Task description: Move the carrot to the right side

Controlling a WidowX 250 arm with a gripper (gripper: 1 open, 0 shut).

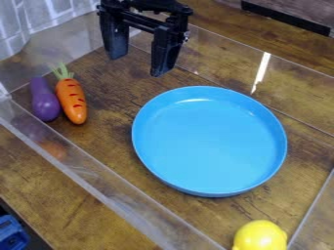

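Note:
The carrot [70, 99] is small and orange with dark stripes and a yellow-green top, lying on the wooden table at the left with its top pointing away. A purple eggplant [45, 99] lies right beside it on its left. My black gripper [141, 51] hangs above the table at the top centre, pointing down, up and to the right of the carrot and well apart from it. Its jaws stand open with nothing between them.
A large blue plate [265, 117] fills the centre right. A yellow lemon [260, 236] sits at the bottom edge. Clear acrylic walls [78, 171] border the table on the left, front and right.

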